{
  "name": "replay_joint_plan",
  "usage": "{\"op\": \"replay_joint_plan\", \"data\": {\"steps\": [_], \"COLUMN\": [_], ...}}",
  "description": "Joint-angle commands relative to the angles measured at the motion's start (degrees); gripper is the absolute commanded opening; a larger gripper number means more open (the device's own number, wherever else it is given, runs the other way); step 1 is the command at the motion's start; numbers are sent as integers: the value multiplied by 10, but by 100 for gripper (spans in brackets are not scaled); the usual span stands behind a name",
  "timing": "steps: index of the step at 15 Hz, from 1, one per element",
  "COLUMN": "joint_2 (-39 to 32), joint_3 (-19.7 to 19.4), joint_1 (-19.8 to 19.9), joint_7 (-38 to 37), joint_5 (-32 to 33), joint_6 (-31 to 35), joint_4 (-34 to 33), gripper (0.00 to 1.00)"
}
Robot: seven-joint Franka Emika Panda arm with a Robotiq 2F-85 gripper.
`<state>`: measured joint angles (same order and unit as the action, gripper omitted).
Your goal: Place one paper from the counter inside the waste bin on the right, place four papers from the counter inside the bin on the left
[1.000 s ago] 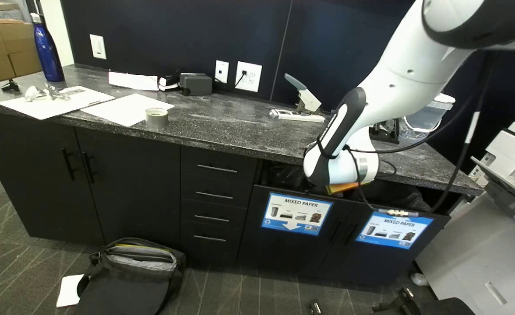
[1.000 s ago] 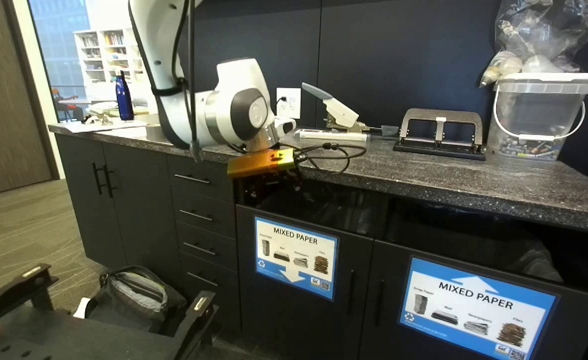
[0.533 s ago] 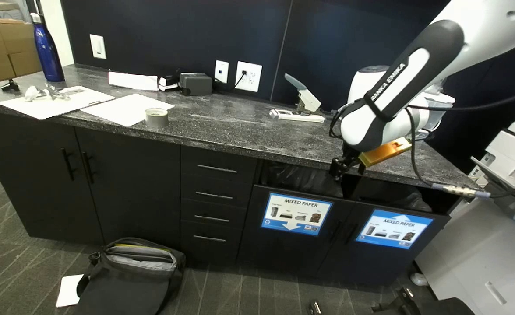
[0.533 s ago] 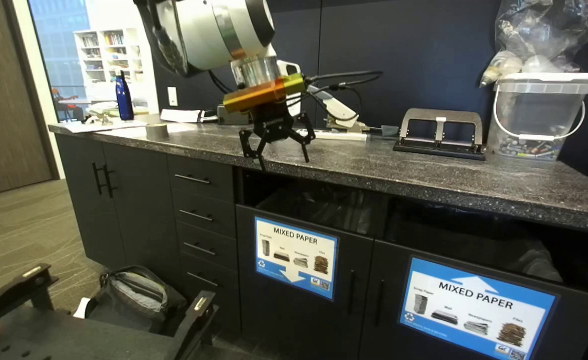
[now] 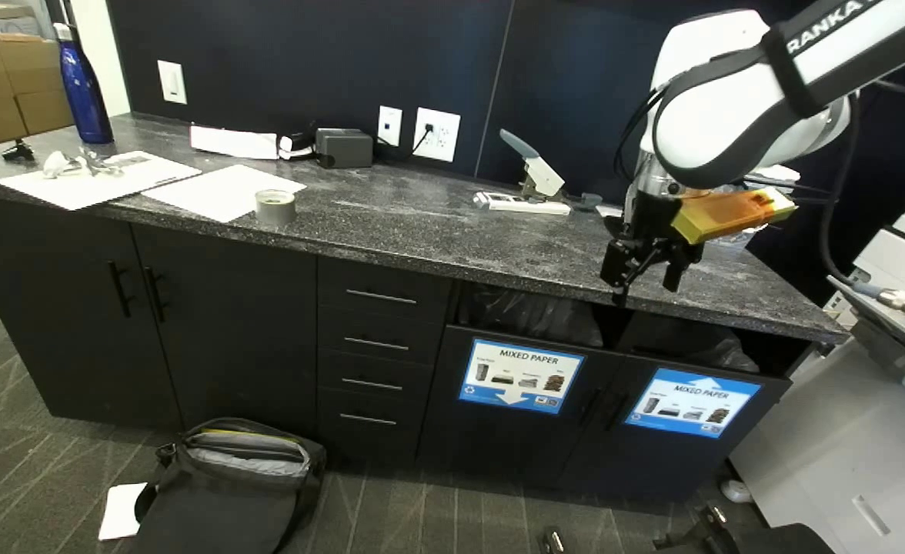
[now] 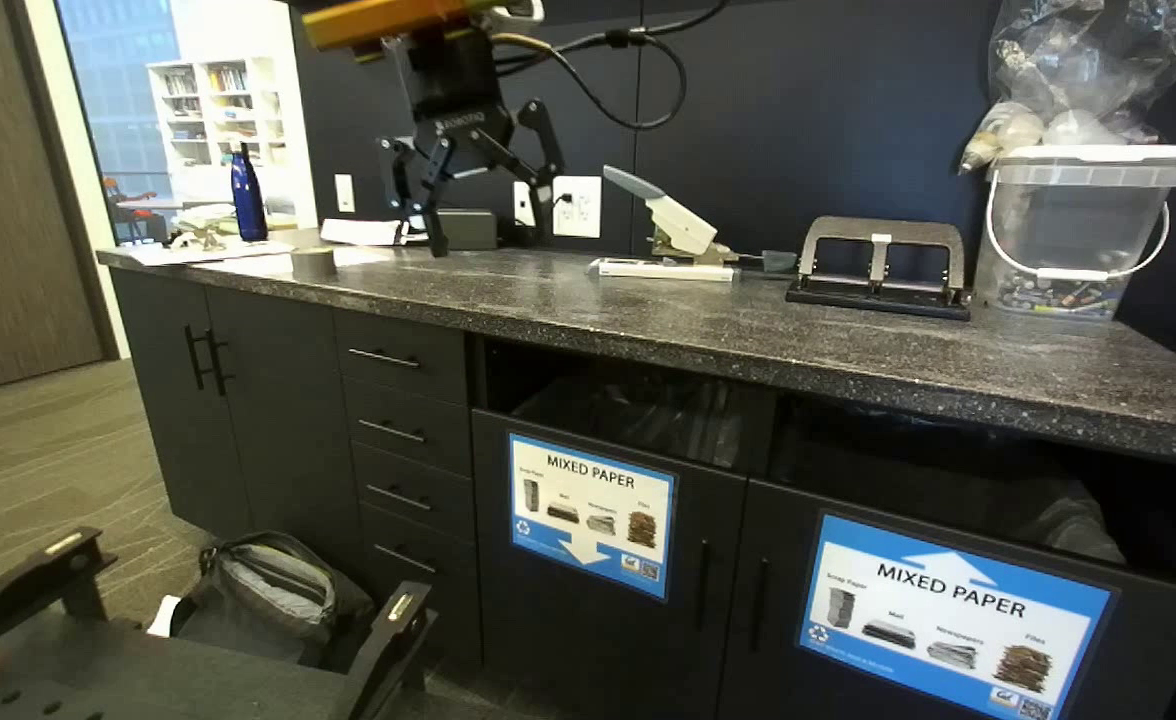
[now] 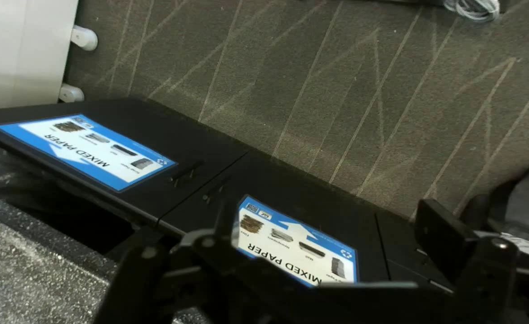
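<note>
My gripper (image 5: 645, 288) is raised above the counter edge near the bin openings. Its fingers are spread with nothing between them, also in the other views (image 6: 489, 225) (image 7: 332, 225). A white paper (image 5: 225, 188) lies at the left part of the counter. Another paper (image 5: 141, 173) beside it carries small clear items. The left bin (image 5: 529, 314) has a dark liner in its opening, also seen here (image 6: 628, 410). The right bin (image 5: 699, 345) is beside it, also here (image 6: 958, 480). The contents of both bins are hidden in shadow.
A tape roll (image 5: 275, 208) stands by the papers. A blue bottle (image 5: 83, 88), a white packet (image 5: 233, 142) and a grey box (image 5: 344, 148) are on the counter. A stapler (image 6: 673, 235), a hole punch (image 6: 883, 265) and a clear bucket (image 6: 1078, 235) stand along the back.
The gripper has risen from the left bin's opening to above the counter. It came into view with spread fingers and nothing between them. The papers on the counter have not moved.
</note>
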<state>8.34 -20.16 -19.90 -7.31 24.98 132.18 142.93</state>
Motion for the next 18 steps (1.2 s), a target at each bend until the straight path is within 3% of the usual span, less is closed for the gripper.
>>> {"op": "replay_joint_plan", "data": {"steps": [1,5,8,14,18], "joint_2": [136,201,226,250,229], "joint_3": [125,172,184,197,200], "joint_1": [69,65,66,77,82], "joint_7": [8,80,108,114,117], "joint_5": [-87,-235,-289,-310,-304], "joint_6": [-17,-11,-17,5,-11], "joint_4": [97,129,129,138,124], "gripper": [100,100,100,100,100]}}
